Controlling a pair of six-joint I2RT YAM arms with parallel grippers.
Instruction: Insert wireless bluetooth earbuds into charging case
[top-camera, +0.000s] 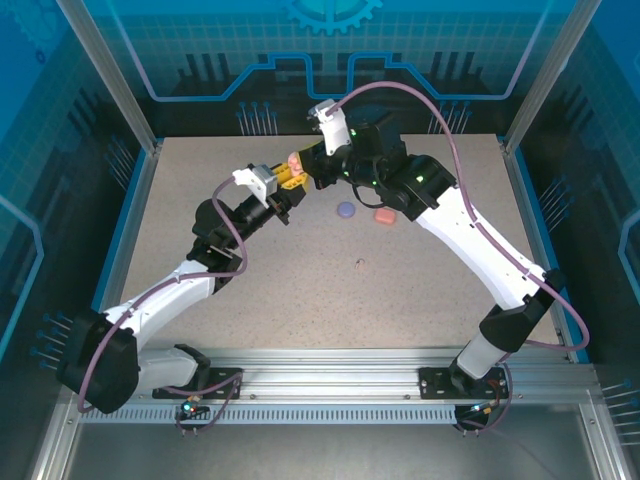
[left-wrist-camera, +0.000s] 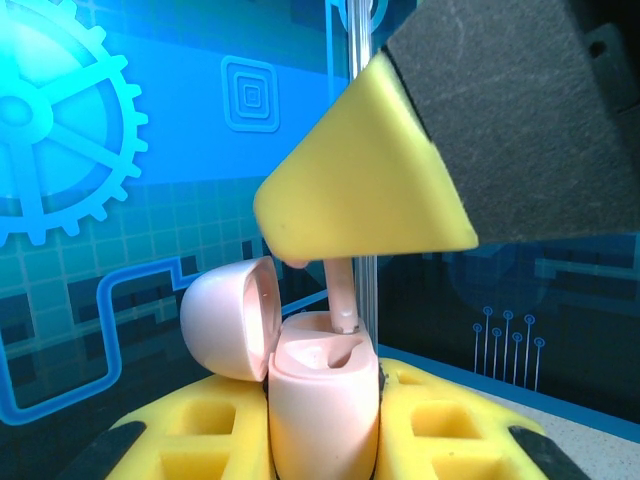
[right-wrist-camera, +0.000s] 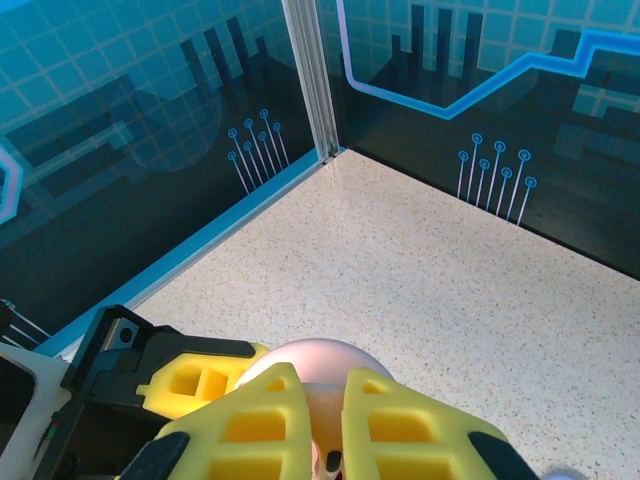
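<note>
Robot test cell: aluminium frame (top-camera: 330, 368), blue circuit-print wall panels (top-camera: 200, 40), speckled tabletop (top-camera: 330, 300).

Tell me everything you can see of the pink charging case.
The pink charging case is a small, smooth, glossy plastic oval, held upright and pinched between the left gripper's yellow fingers. Its domed lid is hinged open, tilted to the left in the left wrist view. A pink earbud, held by the right gripper, has its stem entering one socket.

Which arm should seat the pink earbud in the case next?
Right arm, likely: its jaws pinch the pale pink earbud above the open case, stem at a slot; left arm holds that case.
</note>
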